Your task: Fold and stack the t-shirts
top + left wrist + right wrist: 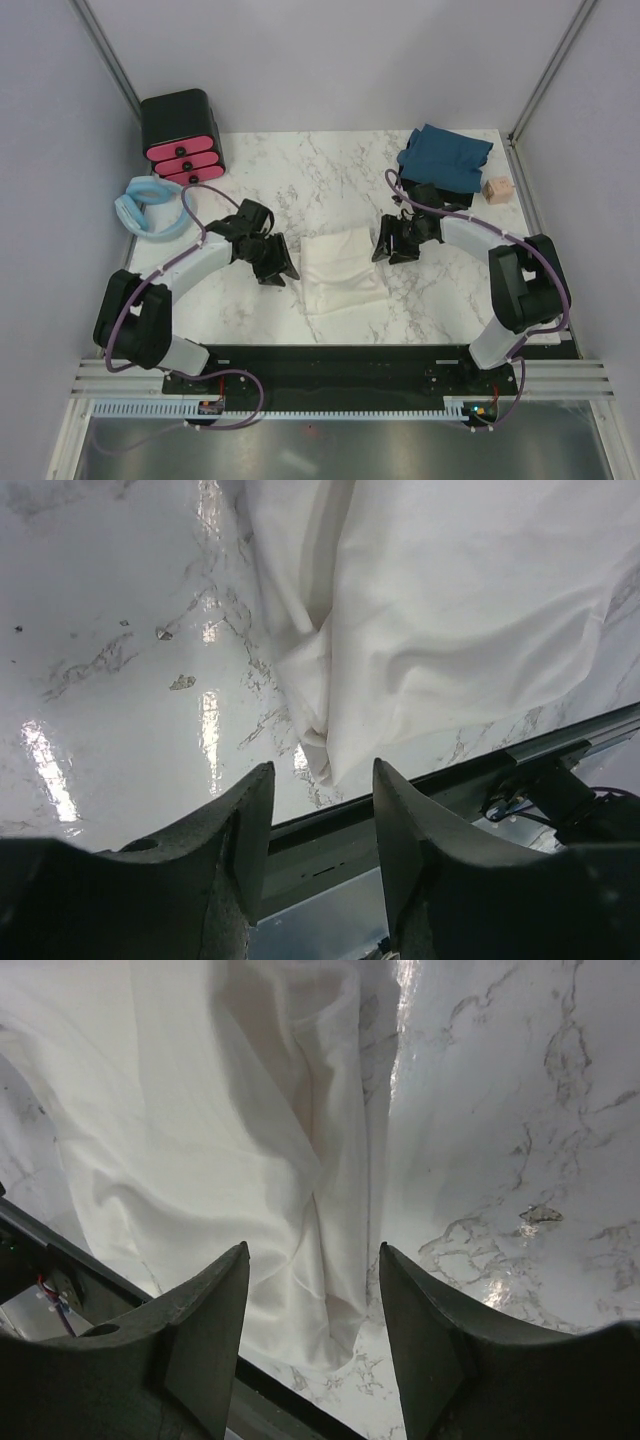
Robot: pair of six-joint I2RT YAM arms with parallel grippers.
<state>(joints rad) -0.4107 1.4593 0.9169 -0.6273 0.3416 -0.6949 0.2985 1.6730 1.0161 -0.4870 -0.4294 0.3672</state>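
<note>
Cream-white shirt (342, 270) lies folded and creased mid-table, left gripper (279, 268) at its nine o'clock, right gripper (391, 248) at two, both open, empty; teal shirt (445, 157) folded at table's one o'clock.

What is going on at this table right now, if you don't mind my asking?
Two robot arms are working on folding and stacking t-shirts. The cream-white t-shirt lies folded into a rough rectangle in the middle of the marble table. The left tool and right tool sit on either side of it, both open and holding nothing. The teal-blue t-shirt lies folded at the far right corner, not yet stacked with the white one.
</note>
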